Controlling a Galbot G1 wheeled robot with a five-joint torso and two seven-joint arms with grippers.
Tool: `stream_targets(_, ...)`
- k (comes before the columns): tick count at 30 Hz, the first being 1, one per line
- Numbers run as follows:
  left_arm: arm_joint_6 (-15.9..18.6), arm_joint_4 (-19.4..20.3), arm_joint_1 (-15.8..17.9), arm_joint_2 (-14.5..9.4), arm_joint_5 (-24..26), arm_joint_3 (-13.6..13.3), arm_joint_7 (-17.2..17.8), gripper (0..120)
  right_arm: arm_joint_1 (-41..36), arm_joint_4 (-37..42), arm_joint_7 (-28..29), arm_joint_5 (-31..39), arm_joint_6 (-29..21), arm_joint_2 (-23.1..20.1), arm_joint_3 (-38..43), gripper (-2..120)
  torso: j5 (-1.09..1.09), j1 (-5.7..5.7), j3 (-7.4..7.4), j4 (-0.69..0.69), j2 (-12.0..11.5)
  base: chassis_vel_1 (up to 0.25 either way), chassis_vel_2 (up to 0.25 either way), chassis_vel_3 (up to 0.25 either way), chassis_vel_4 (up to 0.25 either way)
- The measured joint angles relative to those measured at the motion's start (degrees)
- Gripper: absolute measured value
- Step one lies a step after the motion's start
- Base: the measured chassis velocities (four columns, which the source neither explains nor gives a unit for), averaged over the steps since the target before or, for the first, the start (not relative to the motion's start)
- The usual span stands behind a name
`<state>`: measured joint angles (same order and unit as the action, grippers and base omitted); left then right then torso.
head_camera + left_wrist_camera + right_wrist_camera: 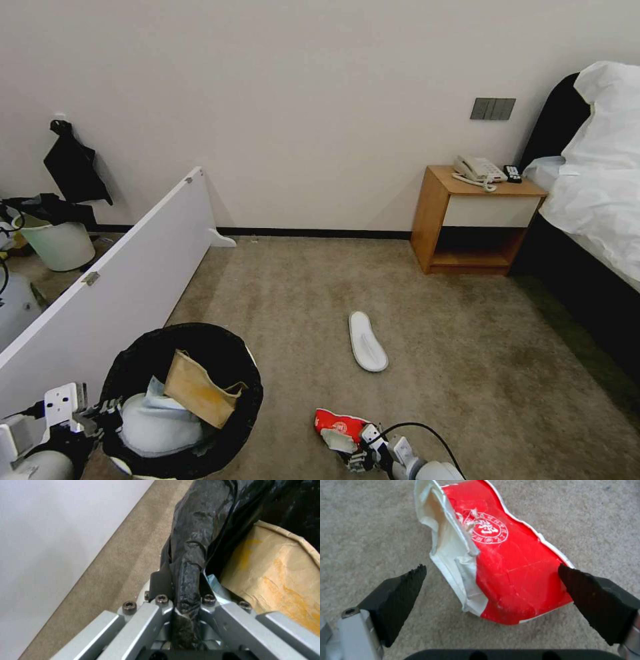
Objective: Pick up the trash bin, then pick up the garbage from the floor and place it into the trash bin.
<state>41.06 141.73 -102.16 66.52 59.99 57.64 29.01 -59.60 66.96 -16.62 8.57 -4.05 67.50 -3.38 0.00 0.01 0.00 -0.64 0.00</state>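
Two grippers at work: left gripper clamped on the black-bagged rim of the trash bin, brown paper inside; right gripper low over carpet, jaws wide astride the crushed red-white carton; white slipper beyond

The trash bin sits near left, beside a panel. The carton lies to its right, the slipper farther, the nightstand far right.
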Motion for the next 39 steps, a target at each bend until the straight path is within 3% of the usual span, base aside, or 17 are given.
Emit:
stream_targets(5, -0.03, 0.03, -0.07, 0.05, 0.0, 0.02, 0.0, 2, 0.42, -1.07, -0.43, 0.04, 0.35, 0.84, 0.86, 99, 0.0, 0.0, 0.0, 0.0, 0.0, 0.0, 0.0, 0.0, 0.0)
stream_targets(7, -0.04, 0.04, -0.03, 0.06, 0.0, 0.03, 0.01, 2, 0.84, -1.55, -0.83, 0.24, 0.88, 0.94, 1.44, 79, 0.0, 0.0, 0.0, 0.0, 0.0, 0.0, 0.0, 0.0, 0.0)
stream_targets(11, -0.04, 0.04, -0.03, 0.05, 0.0, 0.03, 0.01, 2, 1.08, -1.7, -0.96, 0.32, 1.04, 1.01, 1.58, 71, 0.0, 0.0, 0.0, 0.0, 0.0, 0.0, 0.0, 0.0, 0.0)
stream_targets(16, -0.05, 0.04, 0.05, -0.03, 0.01, 0.03, 0.01, 2, 1.78, -2.04, -1.19, 0.51, 1.15, 1.4, 1.42, 49, 0.0, 0.0, 0.0, 0.0, 0.0, 0.0, 0.0, 0.0, 0.0)
stream_targets(18, -0.05, 0.04, 0.06, -0.04, 0.02, 0.03, 0.01, 2, 1.86, -2.13, -1.23, 0.53, 1.16, 1.46, 1.38, 47, 0.0, 0.0, 0.0, 0.0, 0.0, 0.0, 0.0, 0.0, 0.0)
stream_targets(22, -0.05, -0.01, 0.08, -0.19, 0.13, 0.12, 0.01, 2, 2.4, -2.73, -1.54, 0.8, 1.34, 1.73, 1.3, 27, 0.0, 0.0, 0.0, 0.0, 0.0, 0.0, 0.0, 0.0, 0.0)
stream_targets(25, -0.06, -0.09, 0.12, -0.22, 0.16, 0.14, 0.01, 2, 2.43, -2.73, -1.65, 0.89, 1.41, 1.72, 1.26, 22, 0.0, 0.0, 0.0, 0.0, 0.0, 0.0, 0.0, 0.0, 0.0)
stream_targets(28, -0.06, -0.22, 0.43, -0.22, 0.19, 0.0, 0.01, 2, 2.58, -2.51, -1.81, 1.04, 1.48, 1.75, 1.13, 4, 0.0, 0.0, 0.0, 0.0, 0.0, 0.0, 0.0, 0.0, 0.0)
stream_targets(39, -0.07, -0.23, 0.33, -0.24, 0.23, -0.09, 0.01, 2, 2.39, -1.9, -2.32, 0.9, 2.68, 1.69, 2.35, 1, 0.0, 0.0, 0.0, 0.0, 0.0, 0.0, 0.0, 0.0, 0.0)
